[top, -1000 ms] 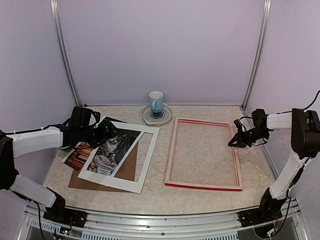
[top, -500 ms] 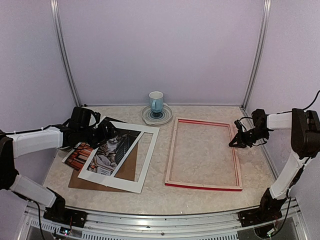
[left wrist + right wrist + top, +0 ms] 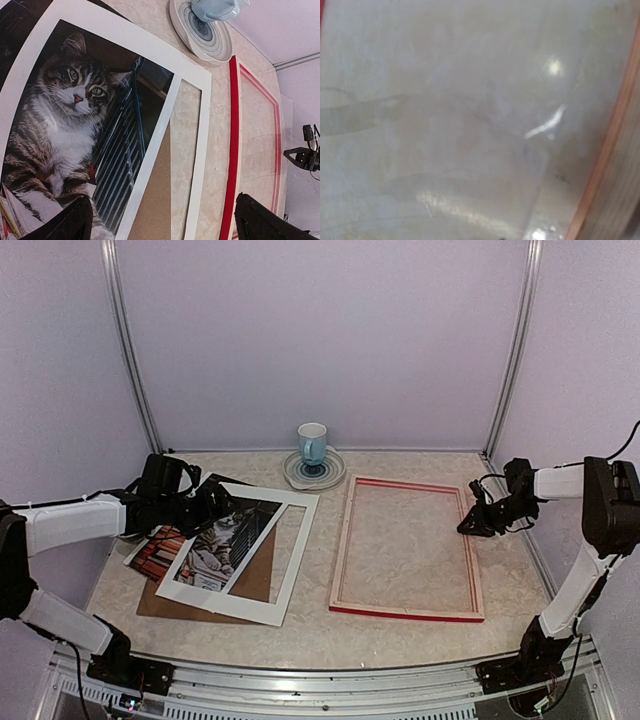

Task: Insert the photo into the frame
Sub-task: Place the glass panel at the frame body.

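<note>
The photo (image 3: 215,540) of a grey tabby cat lies at the left, partly covered by the white mat board (image 3: 290,550); it fills about the left half of the left wrist view (image 3: 65,125). The frame (image 3: 340,550) lies flat at centre right, pale wood side up with red edges, and also shows in the left wrist view (image 3: 231,150). My left gripper (image 3: 205,505) hovers over the photo's far end, and its fingers (image 3: 70,222) are spread wide and empty. My right gripper (image 3: 472,523) is at the frame's right rail. Its wrist view is blurred and shows a glossy clear surface and the wood rail (image 3: 615,150).
A brown backing board (image 3: 255,580) lies under the photo and mat. A pale blue cup (image 3: 312,445) stands on a striped saucer (image 3: 330,475) at the back centre. Walls close in the left, right and back sides.
</note>
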Motion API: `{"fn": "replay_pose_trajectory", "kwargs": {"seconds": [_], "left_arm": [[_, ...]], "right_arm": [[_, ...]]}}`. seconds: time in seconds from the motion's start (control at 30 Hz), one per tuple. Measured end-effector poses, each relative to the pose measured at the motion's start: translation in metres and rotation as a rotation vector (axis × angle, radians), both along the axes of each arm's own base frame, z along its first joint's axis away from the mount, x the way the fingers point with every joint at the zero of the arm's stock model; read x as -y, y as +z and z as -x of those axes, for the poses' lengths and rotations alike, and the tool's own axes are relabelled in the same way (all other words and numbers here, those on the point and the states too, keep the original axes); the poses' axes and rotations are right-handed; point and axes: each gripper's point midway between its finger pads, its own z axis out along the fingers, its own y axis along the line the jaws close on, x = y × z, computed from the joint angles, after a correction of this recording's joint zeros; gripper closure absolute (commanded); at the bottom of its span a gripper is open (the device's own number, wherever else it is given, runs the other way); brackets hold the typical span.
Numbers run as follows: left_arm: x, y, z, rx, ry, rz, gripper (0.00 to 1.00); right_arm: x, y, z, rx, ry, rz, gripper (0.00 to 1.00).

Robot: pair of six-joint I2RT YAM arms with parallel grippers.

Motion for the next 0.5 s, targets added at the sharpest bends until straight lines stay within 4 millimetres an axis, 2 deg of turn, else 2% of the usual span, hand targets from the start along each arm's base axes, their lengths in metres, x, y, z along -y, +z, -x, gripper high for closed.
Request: {"fn": "replay_pose_trajectory", "kwargs": {"seconds": [0.23,0.5], "left_arm": [[0.0004,-0.0011,0.0009,-0.005,-0.001,0.003,0.02],[0.0014,-0.0011,0.0014,-0.005,-0.003,0.003,0.02]], "right_arm": [[-0.0001,-0.0001,0.0002,-0.003,-0.002,-0.001,0.68],[-0.0001,-0.0002,0.0014,-0.014,-0.010,-0.005,0.55]]}}
